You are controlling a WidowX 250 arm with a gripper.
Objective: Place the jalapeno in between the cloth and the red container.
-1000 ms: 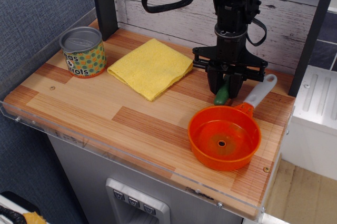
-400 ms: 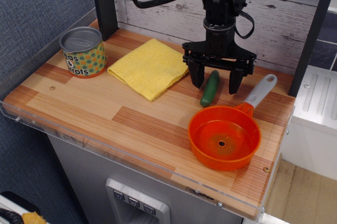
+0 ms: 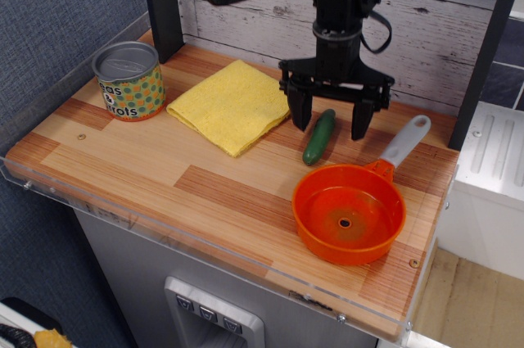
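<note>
Wooden counter (image 3: 205, 192) | jalapeno (image 3: 319, 137) lies flat between cloth (image 3: 233, 105) and red container (image 3: 350, 212) | gripper (image 3: 332, 117) spread wide, straddling it, holding nothing | step: release looks done | next: lift straight up, clear pepper.

The whole arm is black, matte plastic or metal by the look of it. The gripper (image 3: 331, 119) has a wide horizontal crossbar with two chunky black fingers (image 3: 300, 110) that taper to blunt tips. Above that sits a round, cylindrical wrist section with a lighter grey band around it. Thick black cables loop out from the upper part on both sides. No markings or labels I can make out.
</note>
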